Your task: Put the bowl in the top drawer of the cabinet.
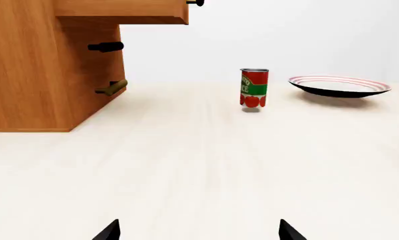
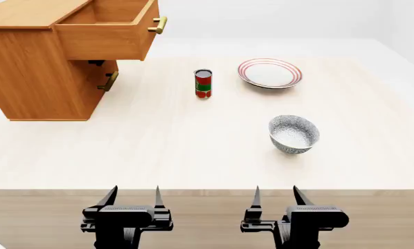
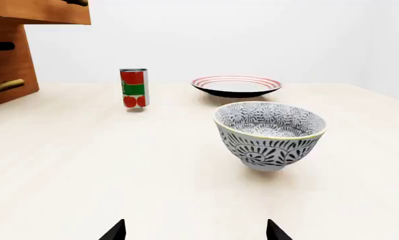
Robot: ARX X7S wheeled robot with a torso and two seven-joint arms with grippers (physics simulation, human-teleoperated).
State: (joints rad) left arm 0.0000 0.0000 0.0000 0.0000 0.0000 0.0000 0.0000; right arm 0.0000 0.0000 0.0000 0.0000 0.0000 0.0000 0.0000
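Observation:
The speckled blue-grey bowl stands upright on the pale table, right of centre. At the far left is the wooden cabinet; its top drawer is pulled out and I see nothing inside it. My left gripper hangs open at the table's near edge, far from the cabinet. The right gripper is open too, at the near edge, just short of the bowl. Neither holds anything.
A red and green tomato can stands mid-table. A flat red-ringed plate lies behind the bowl. The lower drawer is shut, its brass handle sticking out. The table ends at its near edge by both grippers.

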